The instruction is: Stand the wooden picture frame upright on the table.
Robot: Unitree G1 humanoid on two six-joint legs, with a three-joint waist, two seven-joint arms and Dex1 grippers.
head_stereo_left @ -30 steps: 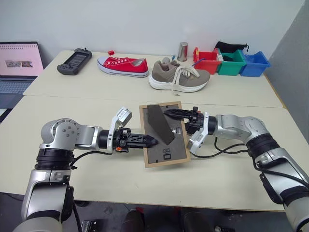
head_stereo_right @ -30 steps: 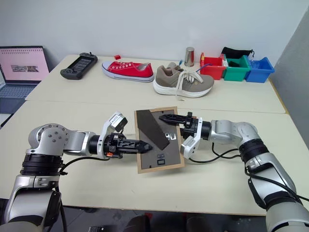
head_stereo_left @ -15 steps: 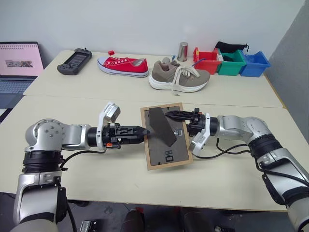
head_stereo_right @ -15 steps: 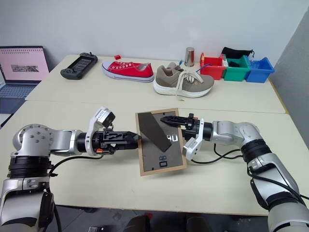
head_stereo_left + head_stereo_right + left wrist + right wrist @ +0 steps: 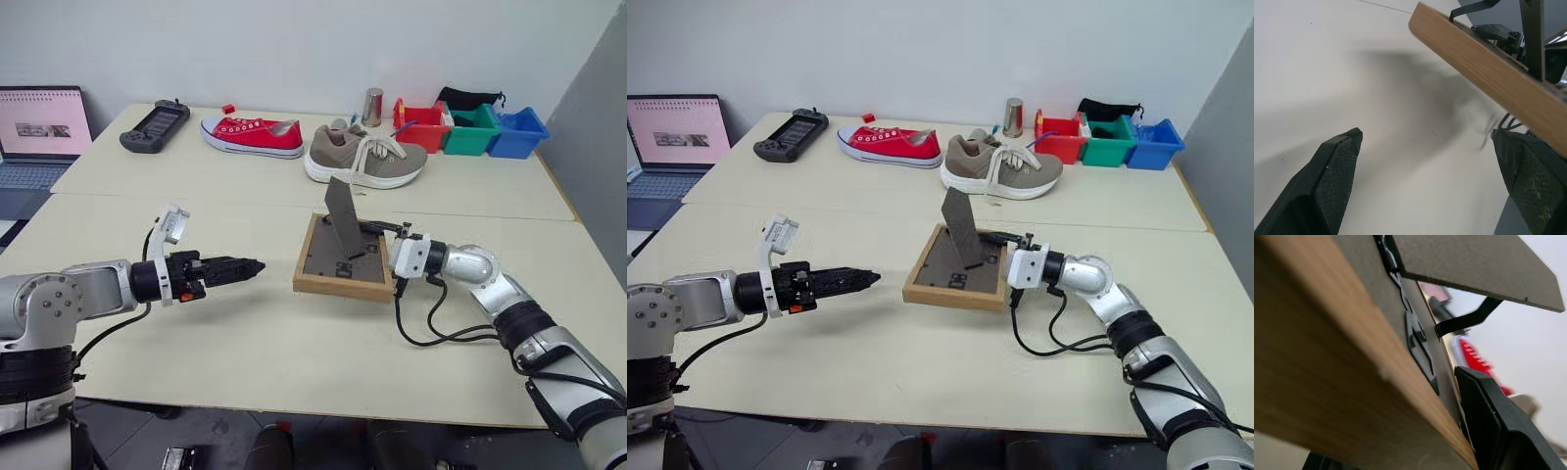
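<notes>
Far side: laptop [image 5: 39, 132], controller [image 5: 154, 124], red sneaker [image 5: 253, 134], taupe sneaker [image 5: 362, 157], metal cup [image 5: 371, 106], coloured bins [image 5: 470, 128].

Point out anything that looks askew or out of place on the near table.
The wooden picture frame sits tilted, back side up, its fold-out stand sticking up in the air, one edge gripped by the right end effector. The left end effector hangs open, apart from it.

The table [image 5: 245, 343] bears shoes [image 5: 364, 157], bins [image 5: 470, 130], laptop [image 5: 39, 132].
</notes>
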